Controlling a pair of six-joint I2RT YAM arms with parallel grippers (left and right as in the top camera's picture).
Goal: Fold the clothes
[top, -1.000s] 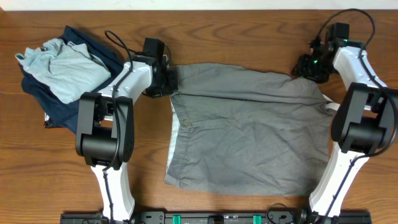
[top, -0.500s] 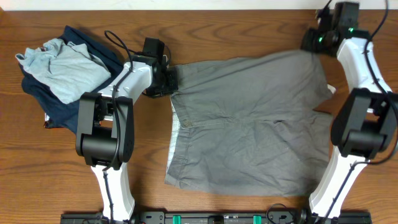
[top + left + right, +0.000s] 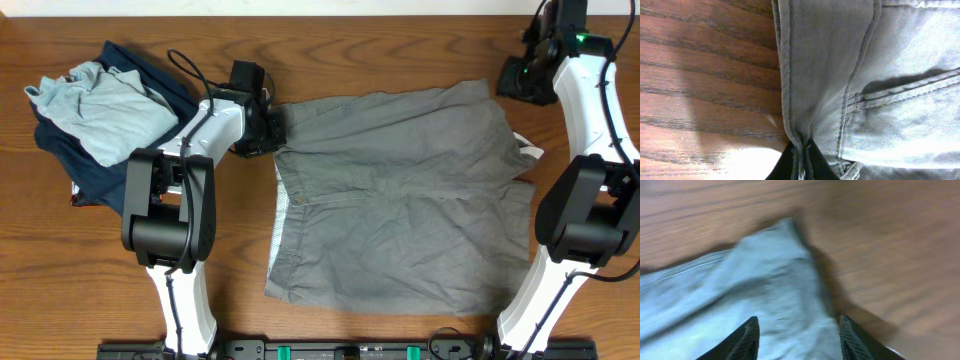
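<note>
The grey shorts (image 3: 400, 210) lie spread on the wooden table, waistband to the left, with a white lining strip along that edge. My left gripper (image 3: 272, 130) sits at the far left corner of the waistband. In the left wrist view its black fingertips (image 3: 802, 162) are pressed together on a fold of the waistband (image 3: 790, 100). My right gripper (image 3: 522, 82) hangs just past the far right corner of the shorts. In the right wrist view its gripper (image 3: 799, 332) stands open, the corner of the cloth (image 3: 765, 280) lying loose beneath and ahead of it.
A pale grey-blue shirt (image 3: 100, 110) lies crumpled on a dark navy garment (image 3: 100, 185) at the far left. A white pocket lining (image 3: 528, 152) pokes out at the shorts' right edge. Bare wood (image 3: 400, 55) runs behind the shorts to the table's back edge.
The right gripper carried the shorts' far right corner back and outward, flattening that leg, then opened and drew slightly right of it. The left gripper stayed shut on the waistband.
</note>
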